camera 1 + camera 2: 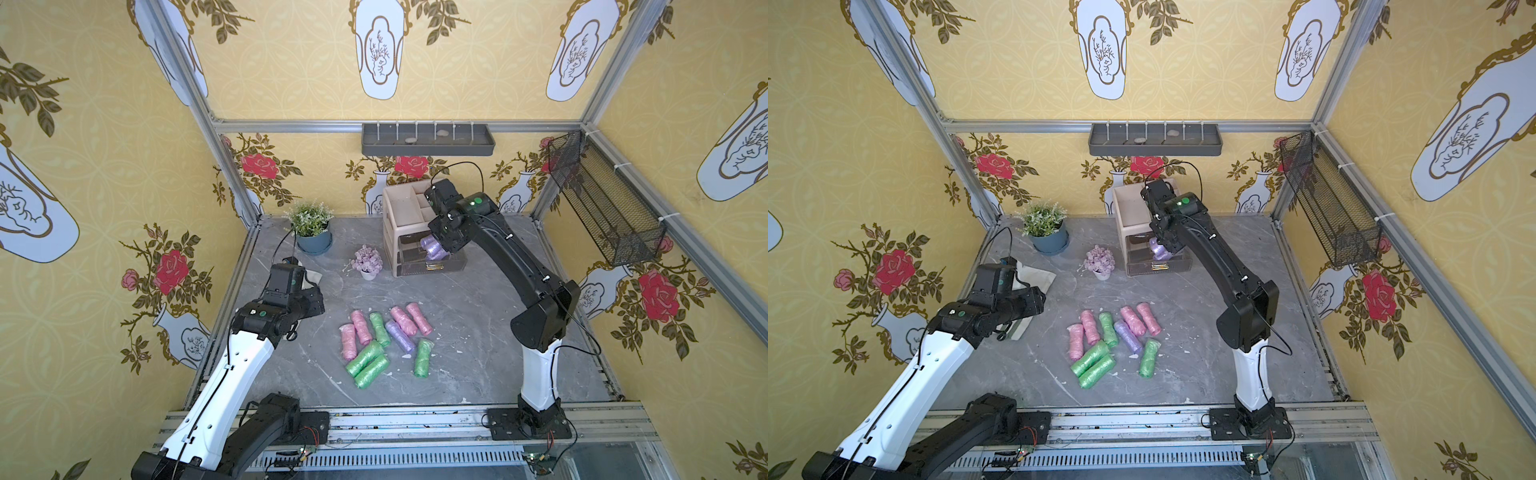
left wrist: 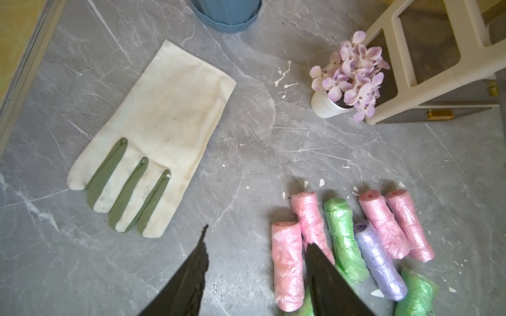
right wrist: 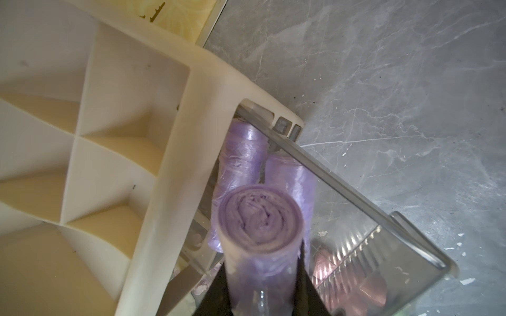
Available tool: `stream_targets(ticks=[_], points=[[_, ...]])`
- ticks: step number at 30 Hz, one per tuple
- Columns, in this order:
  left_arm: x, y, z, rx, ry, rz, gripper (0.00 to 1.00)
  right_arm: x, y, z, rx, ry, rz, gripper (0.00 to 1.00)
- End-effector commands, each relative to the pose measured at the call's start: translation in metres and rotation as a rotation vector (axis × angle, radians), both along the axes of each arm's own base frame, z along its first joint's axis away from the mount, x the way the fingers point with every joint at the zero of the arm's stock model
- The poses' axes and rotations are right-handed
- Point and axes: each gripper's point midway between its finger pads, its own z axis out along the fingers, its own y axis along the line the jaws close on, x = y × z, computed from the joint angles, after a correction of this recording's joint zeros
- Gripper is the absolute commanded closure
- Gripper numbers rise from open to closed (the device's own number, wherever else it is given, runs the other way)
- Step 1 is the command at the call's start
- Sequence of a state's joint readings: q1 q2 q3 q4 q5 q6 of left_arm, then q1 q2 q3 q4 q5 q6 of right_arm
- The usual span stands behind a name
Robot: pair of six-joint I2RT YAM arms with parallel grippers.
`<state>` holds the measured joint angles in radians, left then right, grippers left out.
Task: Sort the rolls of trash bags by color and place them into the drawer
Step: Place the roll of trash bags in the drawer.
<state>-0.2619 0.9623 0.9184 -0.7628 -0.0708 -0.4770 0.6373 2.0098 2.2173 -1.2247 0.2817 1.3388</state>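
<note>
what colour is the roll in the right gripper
The roll is pastel purple, clearest in the right wrist view.

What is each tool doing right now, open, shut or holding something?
Left tool: open, holding nothing.
Right tool: shut on a purple roll, above the open drawer.

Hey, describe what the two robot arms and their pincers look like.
The left arm and right arm each pair a white lower shell with black upper links, round green dots and thin black cables clipped alongside. The left pincer and right pincer have dark, tapering, wedge-shaped fingers.
</note>
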Motion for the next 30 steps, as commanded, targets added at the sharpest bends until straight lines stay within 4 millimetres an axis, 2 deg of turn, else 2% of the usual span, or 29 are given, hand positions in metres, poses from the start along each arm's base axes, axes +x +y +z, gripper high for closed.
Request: stream_targets(ticks=[1, 11, 15, 20, 27, 30], points=[[0.003, -0.001, 0.000, -0.008, -0.011, 0.001, 0.41, 0.009, 0.001, 0.002, -0.003, -0.026, 0.004, 0.69], [0.003, -0.001, -0.001, -0.007, -0.010, 0.001, 0.41, 0.022, 0.004, -0.011, -0.006, -0.026, 0.010, 0.65], [0.003, -0.001, -0.001, -0.007, -0.011, 0.001, 0.41, 0.024, 0.004, -0.014, 0.000, -0.022, 0.010, 0.55], [0.003, -0.001, -0.001, -0.008, -0.011, 0.000, 0.41, 0.023, 0.002, -0.010, 0.017, -0.031, 0.013, 0.47], [0.003, -0.001, -0.001, -0.008, -0.011, 0.001, 0.41, 0.018, -0.003, 0.001, 0.019, -0.055, 0.016, 0.50], [0.003, -0.001, 0.000, -0.008, -0.011, 0.002, 0.41, 0.018, -0.002, 0.002, 0.027, -0.065, 0.019, 0.55]])
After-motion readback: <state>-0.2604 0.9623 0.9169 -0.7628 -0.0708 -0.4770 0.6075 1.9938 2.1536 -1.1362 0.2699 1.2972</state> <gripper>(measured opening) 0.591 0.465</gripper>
